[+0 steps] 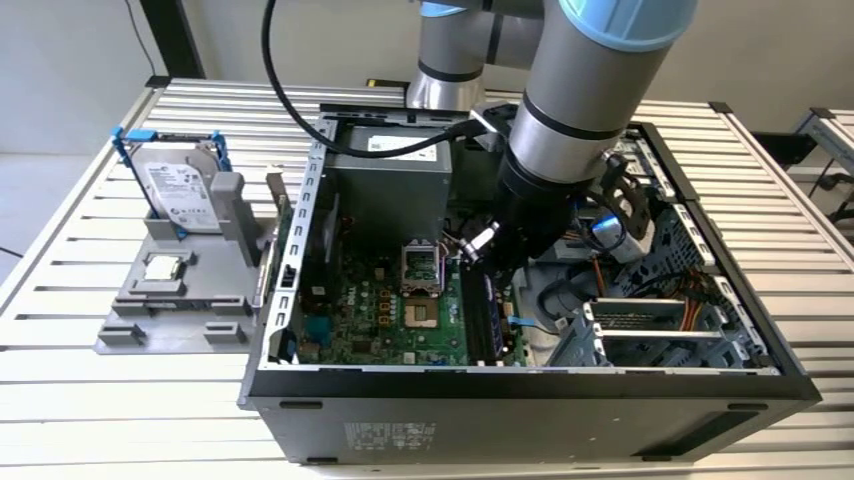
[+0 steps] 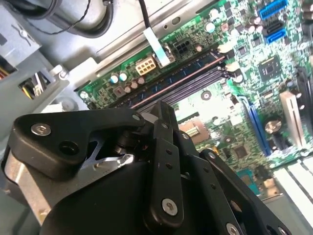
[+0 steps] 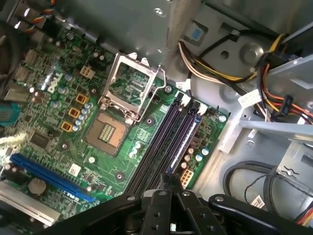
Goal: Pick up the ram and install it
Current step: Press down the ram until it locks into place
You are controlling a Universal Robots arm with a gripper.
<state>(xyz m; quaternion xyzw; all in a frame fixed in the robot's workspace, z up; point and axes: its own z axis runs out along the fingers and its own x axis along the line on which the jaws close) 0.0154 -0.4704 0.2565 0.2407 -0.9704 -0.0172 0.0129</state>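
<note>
Ram appears to stand on edge in the memory slot farthest from the processor socket, inside the open computer case; both wrist views show it as a long dark blue-green stick running beside the empty dark slots, though how deeply it sits cannot be judged. The tool hangs inside the case just above that bank of slots, near the end toward twelve o'clock in the exterior view. Its black fingers are clenched, pressed flat against each other, and nothing shows between them; in both wrist views the tool points at the slots but its tips look slightly apart from the stick. The arm comes down from twelve o'clock, its grey and blue segments passing beside the power supply. The green motherboard lies flat on the bottom of the case, and the socket's metal frame is flipped up, leaving the bare contact field exposed. Bundled orange, yellow and black cables run along the metal drive cage beside the board. At nine o'clock from the case in the exterior view, a grey fixture sits on the slatted counter, carrying a silver hard drive upright in a blue bracket and a small square processor chip lying flat below it.
</note>
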